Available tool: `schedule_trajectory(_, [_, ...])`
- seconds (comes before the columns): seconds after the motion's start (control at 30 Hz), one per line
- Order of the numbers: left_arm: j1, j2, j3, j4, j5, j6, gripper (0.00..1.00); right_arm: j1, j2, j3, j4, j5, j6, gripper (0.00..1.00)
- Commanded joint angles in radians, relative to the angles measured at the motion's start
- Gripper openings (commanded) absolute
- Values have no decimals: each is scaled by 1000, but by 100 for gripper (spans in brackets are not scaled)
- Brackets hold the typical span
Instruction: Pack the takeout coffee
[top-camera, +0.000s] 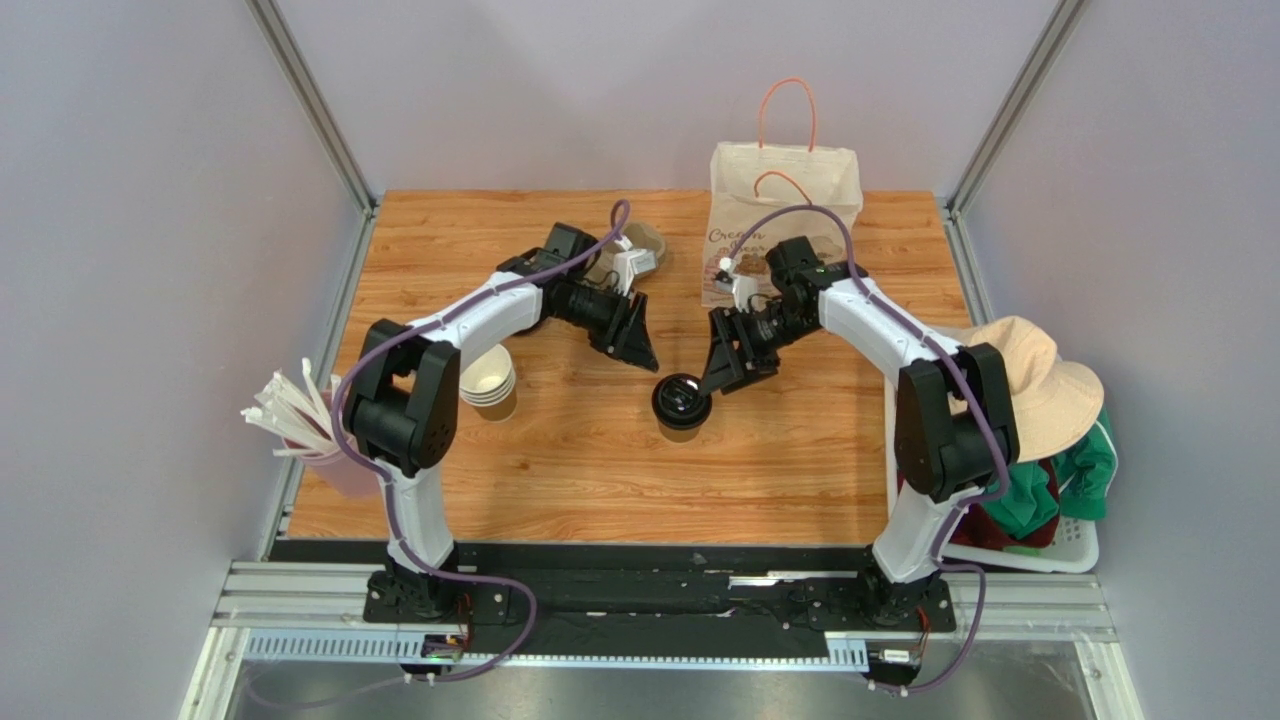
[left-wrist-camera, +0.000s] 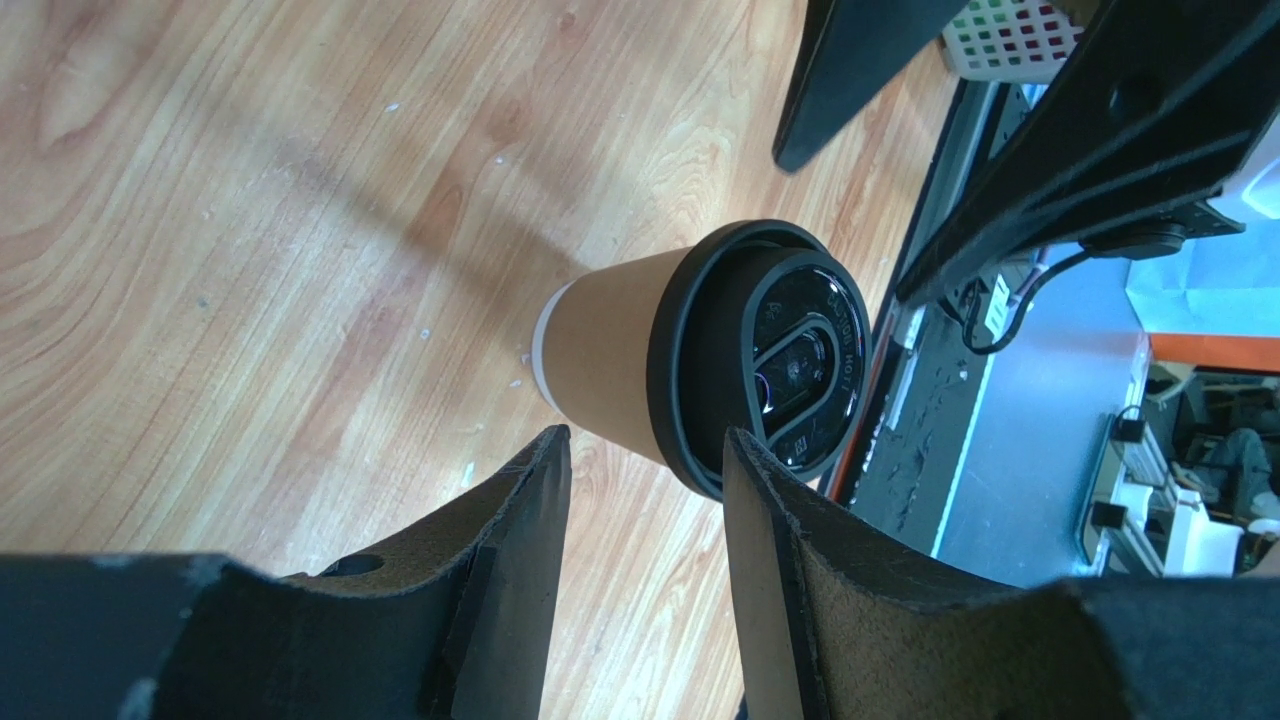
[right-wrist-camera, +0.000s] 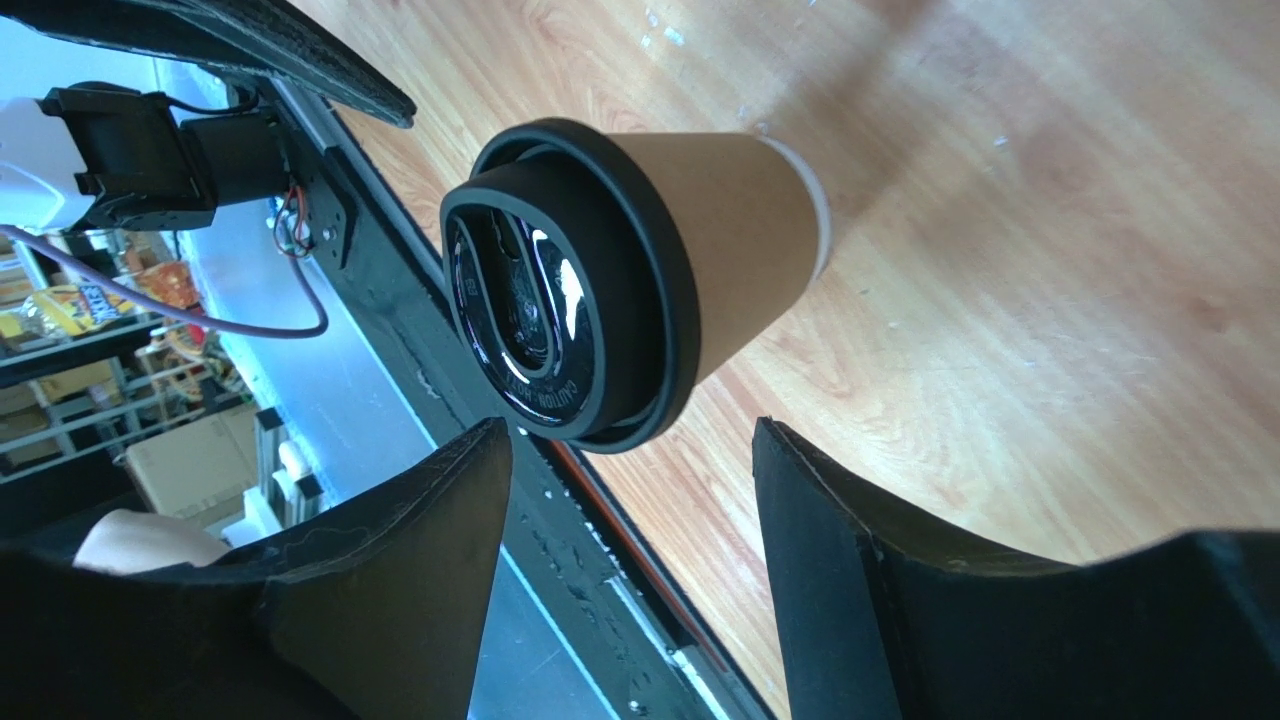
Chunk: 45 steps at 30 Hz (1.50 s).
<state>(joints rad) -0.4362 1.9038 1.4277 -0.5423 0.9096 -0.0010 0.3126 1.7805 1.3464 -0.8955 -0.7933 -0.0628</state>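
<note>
Ahead of the rough, matt black fingers (right-wrist-camera: 413, 548) stands a matt brown paper cup (right-wrist-camera: 736, 225) with a glossy black plastic lid (right-wrist-camera: 526, 308) on a smooth wood table (right-wrist-camera: 1052, 330).

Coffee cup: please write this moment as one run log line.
cup: upright, lidded, free | left claw: open | right claw: open, near cup | bag: standing behind

Paper bag (top-camera: 781, 188) at the table's (top-camera: 601, 480) far edge; stacked lidless cups (top-camera: 489, 378) left; white sticks, perhaps straws (top-camera: 286, 405), beyond them.
</note>
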Motion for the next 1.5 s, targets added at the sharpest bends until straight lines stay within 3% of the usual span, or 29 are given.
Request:
schedule_trajectory(0.0, [-10, 9, -3, 47, 9, 6, 51, 29, -6, -38, 79, -38, 49, 63])
schedule_trajectory(0.37, [-48, 6, -32, 64, -3, 7, 51, 59, 0, -62, 121, 8, 84, 57])
schedule_trajectory(0.6, [-65, 8, -56, 59, -11, 21, 50, 88, 30, -53, 127, 75, 81, 39])
schedule_trajectory(0.73, [-65, 5, -69, 48, -17, 38, 50, 88, 36, -46, 125, 97, 78, 35])
schedule_trajectory(1.13, [-65, -31, -93, -8, -41, 90, 50, 97, 69, 57, 63, 114, 15, 37])
schedule_trajectory(1.47, [-65, -51, -113, -31, -44, 105, 49, 125, 123, 172, 49, 149, -15, 50])
